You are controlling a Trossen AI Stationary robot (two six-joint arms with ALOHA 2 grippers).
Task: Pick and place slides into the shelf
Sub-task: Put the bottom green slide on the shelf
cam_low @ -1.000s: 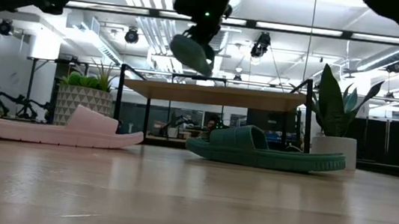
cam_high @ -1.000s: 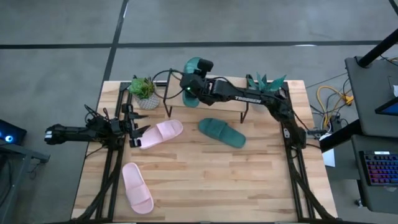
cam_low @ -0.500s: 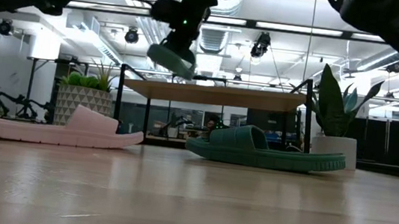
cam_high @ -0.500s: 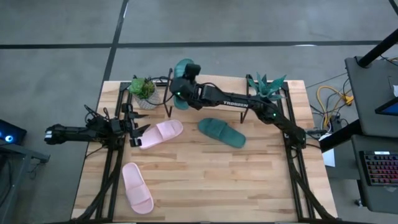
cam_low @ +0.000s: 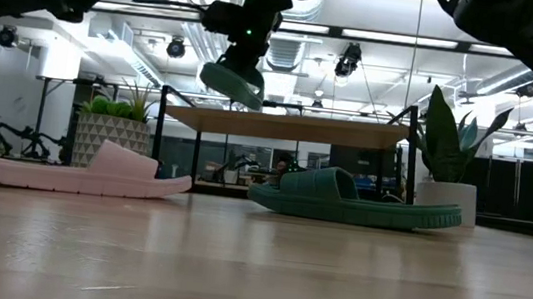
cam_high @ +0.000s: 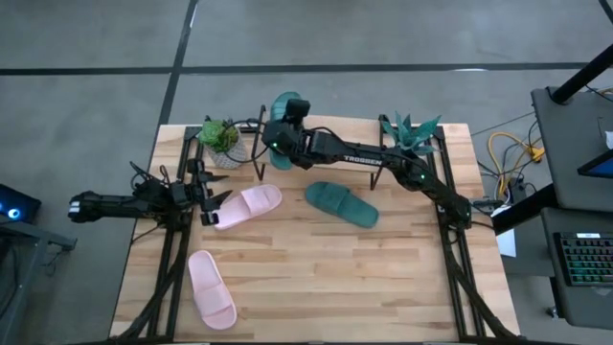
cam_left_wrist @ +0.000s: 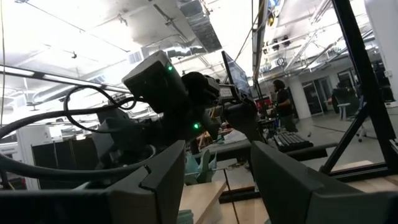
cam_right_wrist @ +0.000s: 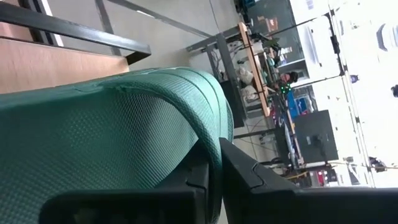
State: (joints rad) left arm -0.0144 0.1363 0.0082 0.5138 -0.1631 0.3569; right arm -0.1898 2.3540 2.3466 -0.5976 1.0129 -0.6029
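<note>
R gripper, clamped on dark teal-green rubber slide, has moved left, now above light wooden-plank shelf (left end); release next. L gripper idle, fingers apart, empty.

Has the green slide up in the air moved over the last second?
Yes. The held green slide went left along the shelf, toward the potted plant.
</note>
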